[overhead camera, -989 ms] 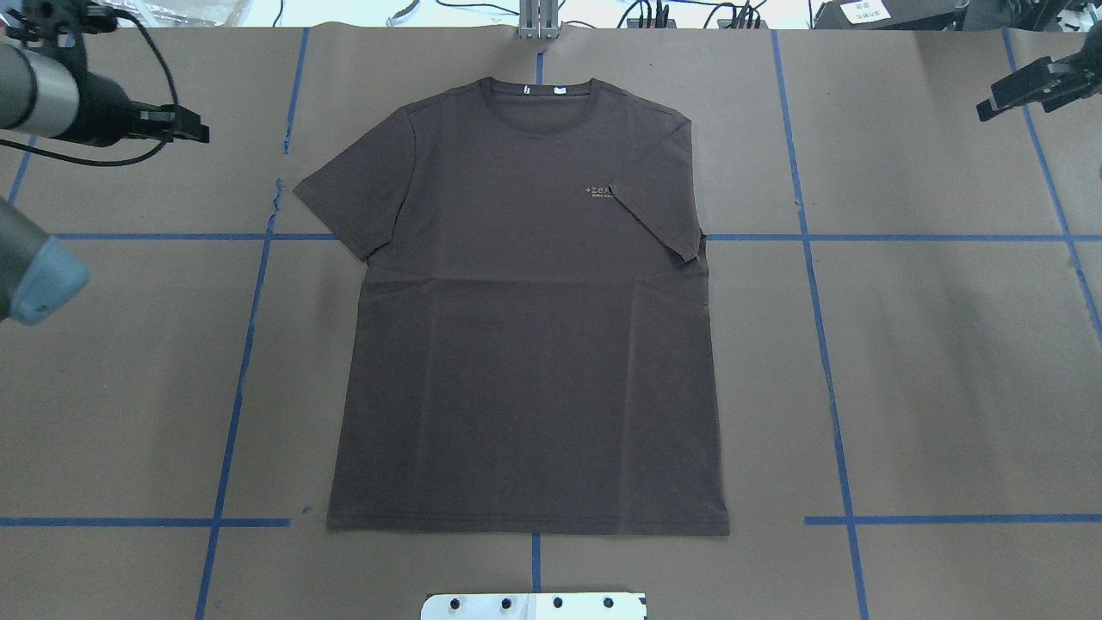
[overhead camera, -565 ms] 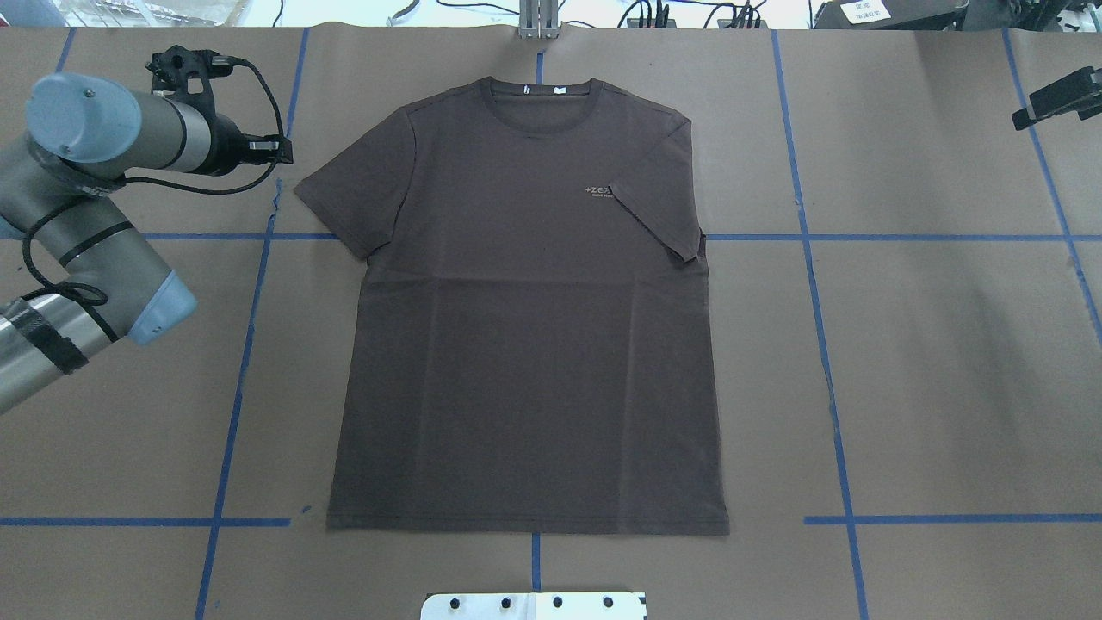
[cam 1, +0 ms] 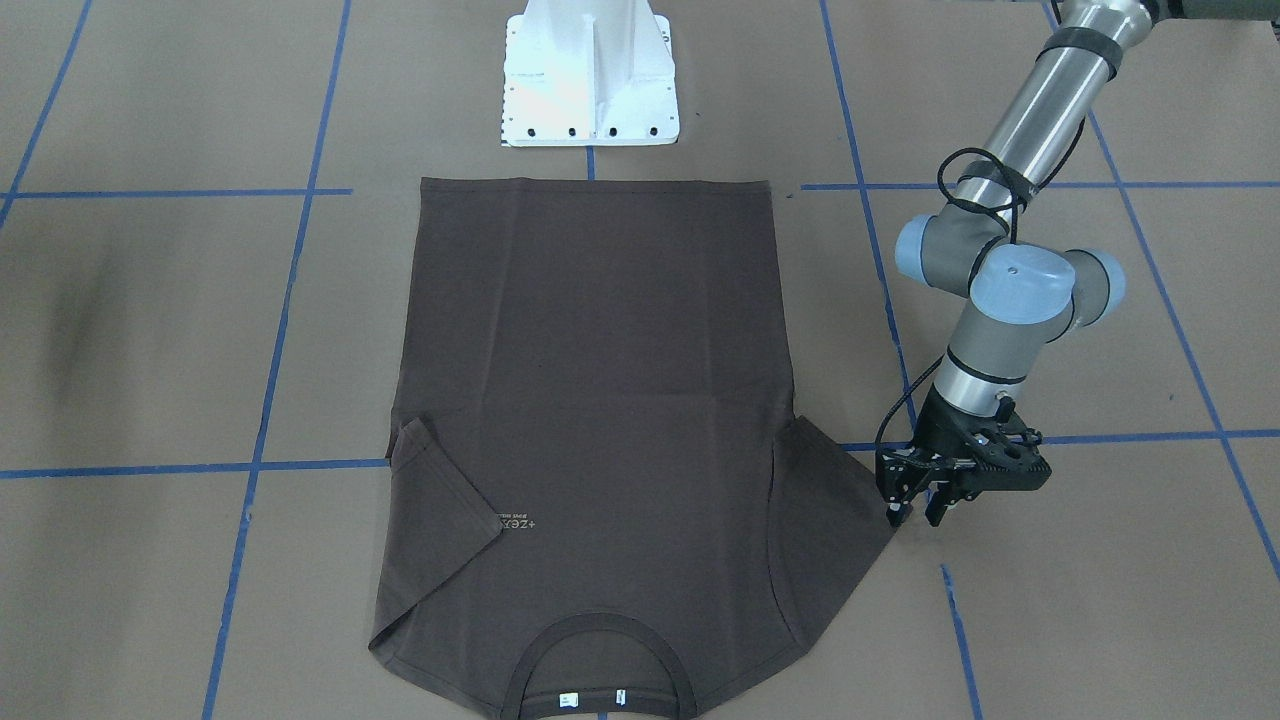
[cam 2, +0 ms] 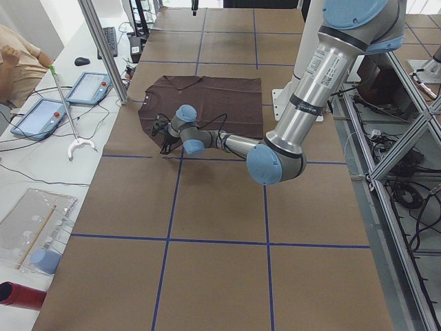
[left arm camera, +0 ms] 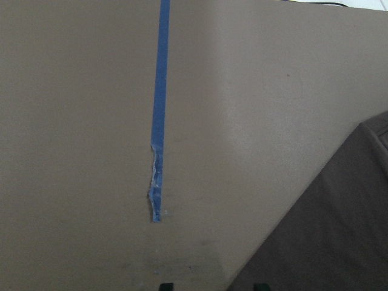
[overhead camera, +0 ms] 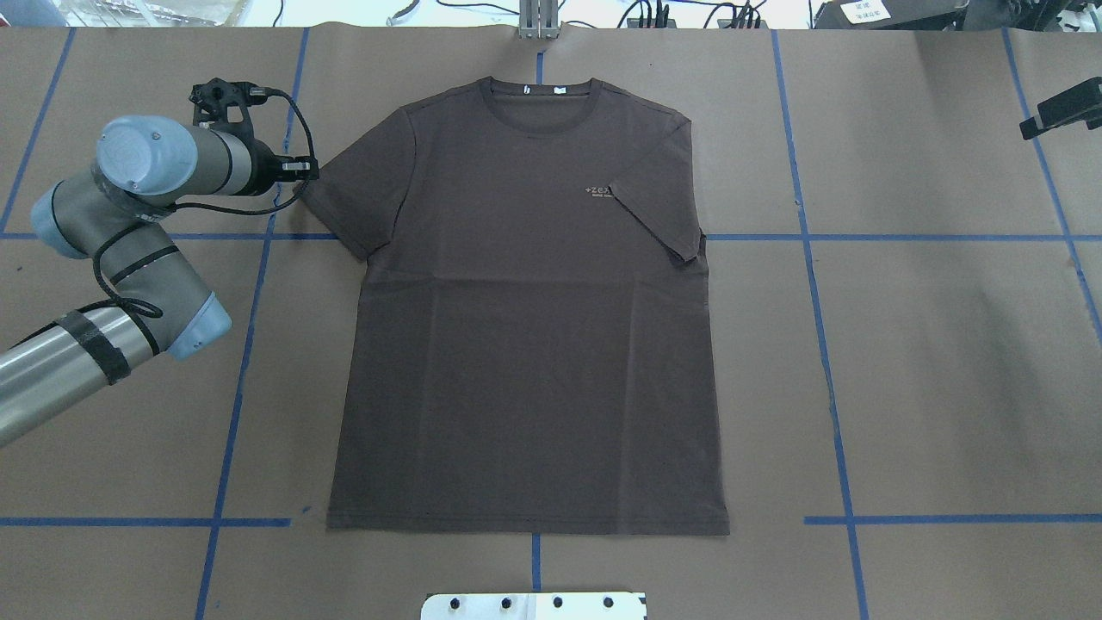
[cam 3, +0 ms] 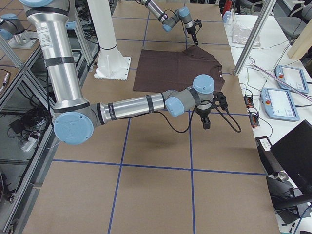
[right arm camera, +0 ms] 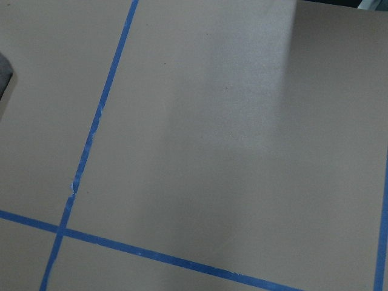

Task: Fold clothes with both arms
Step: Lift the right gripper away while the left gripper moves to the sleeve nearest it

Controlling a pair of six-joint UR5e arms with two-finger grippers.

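Lower right, front-facing view: the left tool (cam 1: pixel 915 503), fingers parted and empty, at the sleeve tip of the T-shirt (cam 1: pixel 600 400), which lies flat at the middle of the surface (cam 1: pixel 1100 600). Upper right, overhead view: the right tool (overhead camera: pixel 1055 108), cut off by the frame edge; you cannot tell its opening.

Shirt (overhead camera: pixel 525 319) laid flat, front up, collar farthest from robot, right-side sleeve folded in. Left gripper (cam 1: pixel 918 512) parted, poised at other sleeve's tip. Right gripper (overhead camera: pixel 1063 105) raised, well aside.

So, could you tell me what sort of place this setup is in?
Most likely a robotics lab or test cell: a robot arm reaches over a paper-covered table gridded with blue tape, with control tablets on a side bench.
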